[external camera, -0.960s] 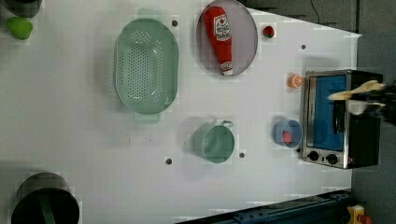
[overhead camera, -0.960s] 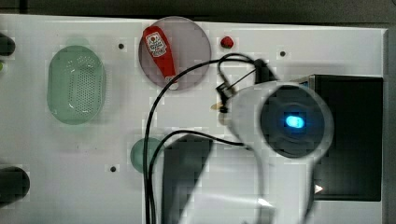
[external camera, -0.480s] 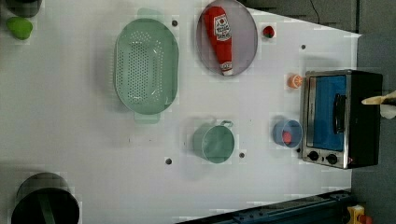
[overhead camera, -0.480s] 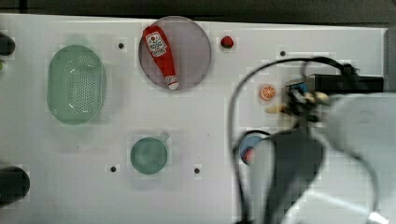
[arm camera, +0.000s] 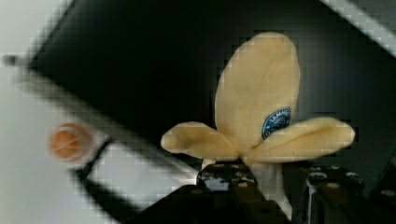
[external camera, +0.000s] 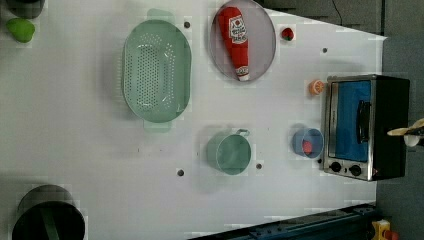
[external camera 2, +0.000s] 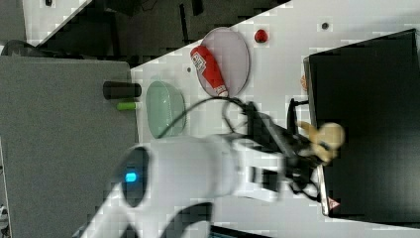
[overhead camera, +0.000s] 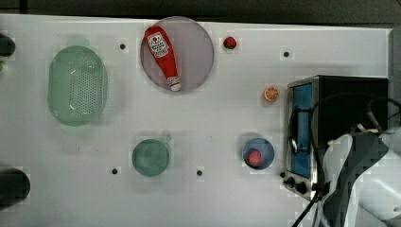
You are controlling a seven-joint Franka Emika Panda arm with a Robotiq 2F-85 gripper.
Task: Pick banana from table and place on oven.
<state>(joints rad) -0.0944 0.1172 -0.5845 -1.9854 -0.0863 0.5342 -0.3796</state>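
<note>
Table [overhead camera: 227,113] carrying oven [overhead camera: 352,101], green colander [overhead camera: 77,85], plate [overhead camera: 198,52] with ketchup bottle [overhead camera: 163,54], green cup [overhead camera: 150,157], blue bowl [overhead camera: 258,152], orange slice [overhead camera: 271,93]; jaws clamp the banana [arm camera: 261,112] above the oven's black top, its blue sticker illegible

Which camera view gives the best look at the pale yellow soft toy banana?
The wrist view: the pale yellow soft toy banana appears large there, with its peel flaps and blue sticker, over the black oven top. The right view shows it small at the arm's end; the left view shows a sliver at the left view's right edge.
</note>
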